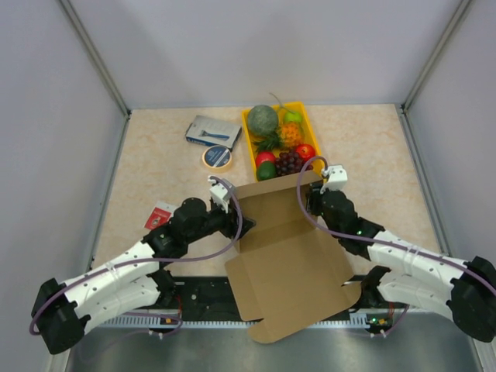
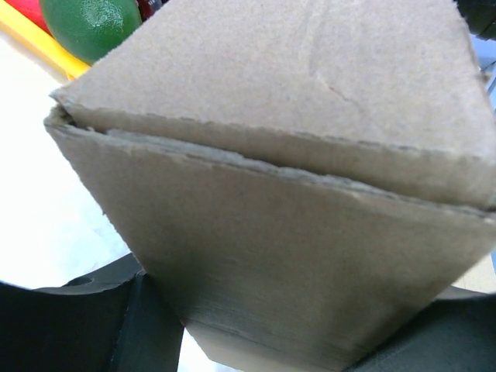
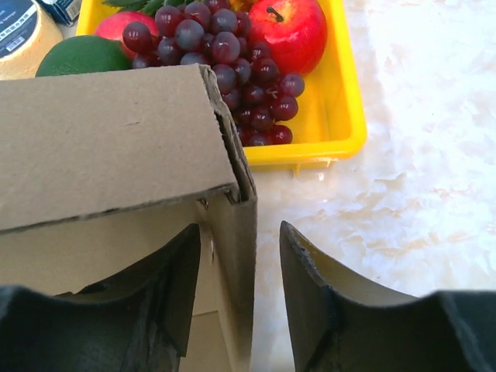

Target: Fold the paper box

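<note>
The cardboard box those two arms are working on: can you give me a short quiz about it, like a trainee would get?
1. True or false: the paper box is already closed, with its lid down.
2. What stands between the fingers of the right gripper? A. a side wall of the box. B. a spoon. C. nothing at all.
3. Fill in: the yellow fruit tray sits just beyond the box's ___ edge (near or far, seen from the arms).
Key: 1 false, it lies open with its lid flap spread out. 2 A. 3 far.
</note>
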